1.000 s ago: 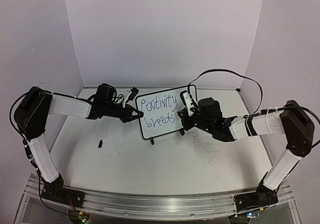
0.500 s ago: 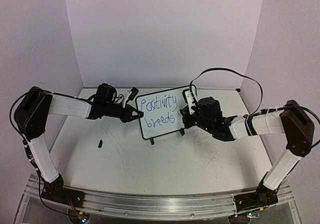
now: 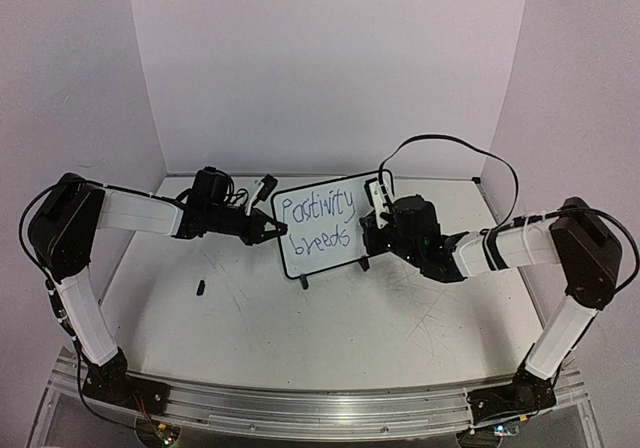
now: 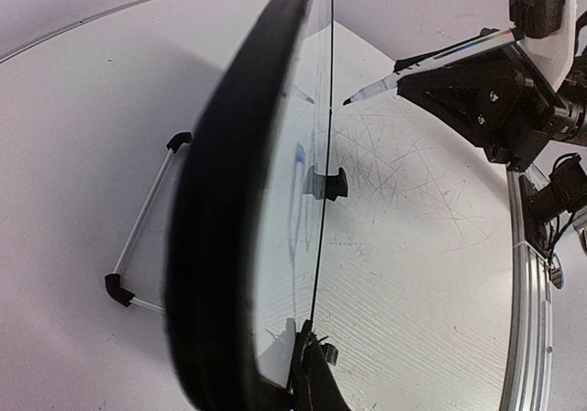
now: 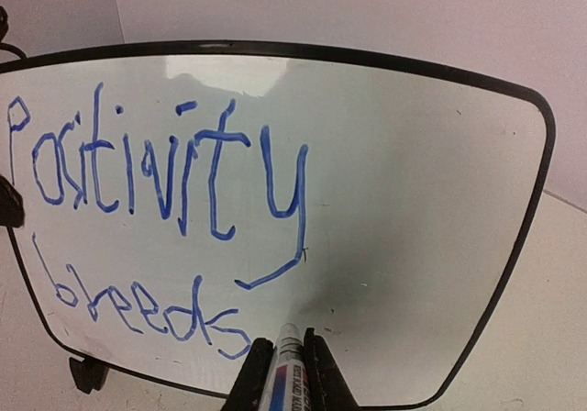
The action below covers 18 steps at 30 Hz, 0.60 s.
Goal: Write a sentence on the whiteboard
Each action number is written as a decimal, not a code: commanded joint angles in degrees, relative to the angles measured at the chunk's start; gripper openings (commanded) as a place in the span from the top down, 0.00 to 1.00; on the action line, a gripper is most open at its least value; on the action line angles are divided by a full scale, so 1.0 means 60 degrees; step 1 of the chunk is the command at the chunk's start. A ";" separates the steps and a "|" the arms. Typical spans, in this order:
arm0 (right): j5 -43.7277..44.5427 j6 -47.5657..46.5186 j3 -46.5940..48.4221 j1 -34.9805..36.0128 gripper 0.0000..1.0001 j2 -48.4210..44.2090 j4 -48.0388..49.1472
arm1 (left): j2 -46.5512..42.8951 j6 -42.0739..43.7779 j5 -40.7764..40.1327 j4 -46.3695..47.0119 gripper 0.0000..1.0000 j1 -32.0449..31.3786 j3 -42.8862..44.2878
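Observation:
The whiteboard (image 3: 312,262) stands upright at the middle of the table, and it fills the right wrist view (image 5: 422,200). The sentence (image 3: 318,222) on it is blue and reads "Positivity" over "breeds" (image 5: 156,237). My left gripper (image 3: 272,230) is shut on the board's left edge; the left wrist view (image 4: 295,374) shows the board edge-on. My right gripper (image 3: 372,220) is shut on a marker (image 5: 288,365). The marker's tip sits close to the board just right of "breeds". I cannot tell whether it touches. The marker also shows in the left wrist view (image 4: 431,61).
A small black cap (image 3: 200,288) lies on the table left of centre. The board's wire stand (image 4: 147,218) sticks out behind it. White walls close in the back and sides. The right arm's cable (image 3: 450,143) loops above it.
My right gripper has moved slightly up and left with the marker, nearer the board. The left gripper, the board and the writing are unchanged.

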 commanded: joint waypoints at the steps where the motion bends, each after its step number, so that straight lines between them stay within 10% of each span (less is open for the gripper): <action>1: 0.0185 0.0182 0.0483 -0.0040 1.00 0.0208 0.0354 | 0.0334 0.1007 -0.2974 -0.0599 1.00 0.0277 -0.0066; 18: 0.0710 0.0210 0.0946 -0.0074 1.00 0.0837 0.0431 | 0.0349 0.1071 -0.2991 -0.0615 1.00 0.0277 -0.0099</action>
